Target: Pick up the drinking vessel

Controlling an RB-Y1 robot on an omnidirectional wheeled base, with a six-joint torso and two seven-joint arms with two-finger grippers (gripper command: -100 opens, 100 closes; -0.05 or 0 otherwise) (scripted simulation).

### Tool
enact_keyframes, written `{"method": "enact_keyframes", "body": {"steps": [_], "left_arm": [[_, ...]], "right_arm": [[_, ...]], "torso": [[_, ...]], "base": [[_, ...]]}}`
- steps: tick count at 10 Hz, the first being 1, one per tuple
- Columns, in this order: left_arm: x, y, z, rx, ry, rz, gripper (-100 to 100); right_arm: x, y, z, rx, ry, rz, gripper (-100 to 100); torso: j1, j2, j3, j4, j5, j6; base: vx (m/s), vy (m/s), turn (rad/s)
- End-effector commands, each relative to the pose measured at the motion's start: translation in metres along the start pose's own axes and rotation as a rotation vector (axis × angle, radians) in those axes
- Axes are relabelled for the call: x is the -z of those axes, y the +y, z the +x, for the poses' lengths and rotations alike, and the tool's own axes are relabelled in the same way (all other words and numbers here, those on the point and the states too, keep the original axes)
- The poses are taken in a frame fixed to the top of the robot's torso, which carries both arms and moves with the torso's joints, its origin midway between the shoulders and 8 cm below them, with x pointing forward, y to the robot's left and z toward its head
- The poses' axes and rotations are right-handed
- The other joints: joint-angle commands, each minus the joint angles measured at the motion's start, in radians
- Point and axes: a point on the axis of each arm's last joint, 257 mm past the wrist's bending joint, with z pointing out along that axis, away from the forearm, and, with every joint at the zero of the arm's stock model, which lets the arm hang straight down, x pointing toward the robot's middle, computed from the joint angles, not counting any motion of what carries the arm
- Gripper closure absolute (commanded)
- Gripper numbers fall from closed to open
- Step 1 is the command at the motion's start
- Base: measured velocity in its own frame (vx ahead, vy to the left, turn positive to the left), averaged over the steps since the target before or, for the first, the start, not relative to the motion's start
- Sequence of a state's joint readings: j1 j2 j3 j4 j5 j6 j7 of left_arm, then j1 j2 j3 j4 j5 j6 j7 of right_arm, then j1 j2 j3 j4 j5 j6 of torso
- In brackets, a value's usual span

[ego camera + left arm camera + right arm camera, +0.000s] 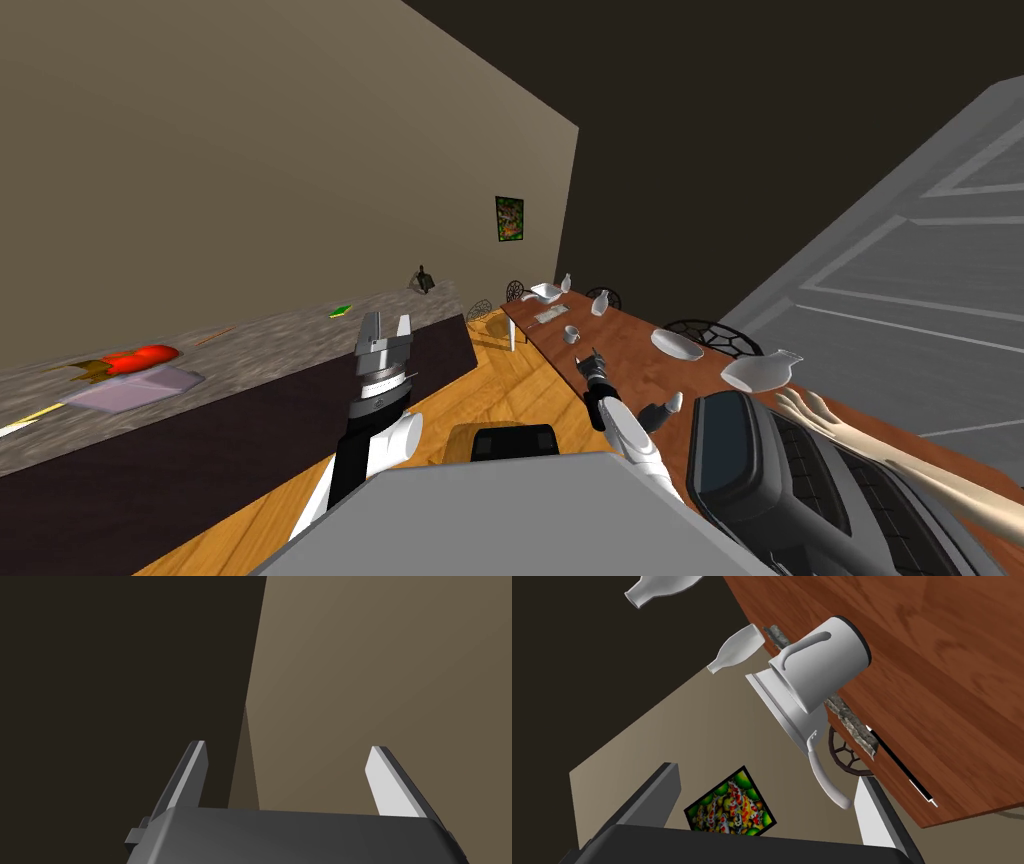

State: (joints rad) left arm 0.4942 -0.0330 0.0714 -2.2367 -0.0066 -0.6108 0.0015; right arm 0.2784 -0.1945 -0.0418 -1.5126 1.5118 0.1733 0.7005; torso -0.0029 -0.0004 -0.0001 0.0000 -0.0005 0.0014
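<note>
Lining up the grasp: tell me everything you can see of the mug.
The mug is light grey: a cylinder with a loop handle on its side and a dark edge at its base. It stands upright on the brown wooden table. The right gripper, fingers open, points at it, not touching.

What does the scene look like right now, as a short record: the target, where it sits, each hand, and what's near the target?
target: white mug with a handle
support: standing on the brown wooden table
right hand: open, pointed at the mug, not touching it
left hand: open, empty, away from the table
nearby: a white bottle and a white dish beyond the mug
task state: mug not yet grasped
</note>
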Motion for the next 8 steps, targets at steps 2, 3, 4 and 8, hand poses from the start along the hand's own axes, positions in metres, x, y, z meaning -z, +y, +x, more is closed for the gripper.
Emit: {"method": "enact_keyframes", "body": {"steps": [2,3,4,8], "left_arm": [[0.000,0.000,0.000,0.000,0.000,0.000,0],[0.000,0.000,0.000,0.000,0.000,0.000,0],[0.000,0.000,0.000,0.000,0.000,0.000,0],[0.000,0.000,0.000,0.000,0.000,0.000,0]], "right_arm": [[-0.004,-0.001,0.018,0.109,0.037,0.012,-100],[-0.004,-0.001,0.019,0.149,0.035,0.013,-100],[-0.004,-0.001,0.018,0.164,0.033,0.015,-100],[-0.013,-0.008,0.048,0.349,0.092,0.029,-100]], "torso": [[0.001,0.000,0.000,0.000,0.000,0.000],[0.000,0.000,0.000,0.000,0.000,-0.001],[0.000,0.000,0.000,0.000,0.000,0.000],[0.001,0.000,0.000,0.000,0.000,0.000]], "base": [[-0.006,-0.015,0.063],[-0.008,-0.022,0.116],[-0.002,-0.013,0.000],[-0.003,-0.020,0.104]]}}
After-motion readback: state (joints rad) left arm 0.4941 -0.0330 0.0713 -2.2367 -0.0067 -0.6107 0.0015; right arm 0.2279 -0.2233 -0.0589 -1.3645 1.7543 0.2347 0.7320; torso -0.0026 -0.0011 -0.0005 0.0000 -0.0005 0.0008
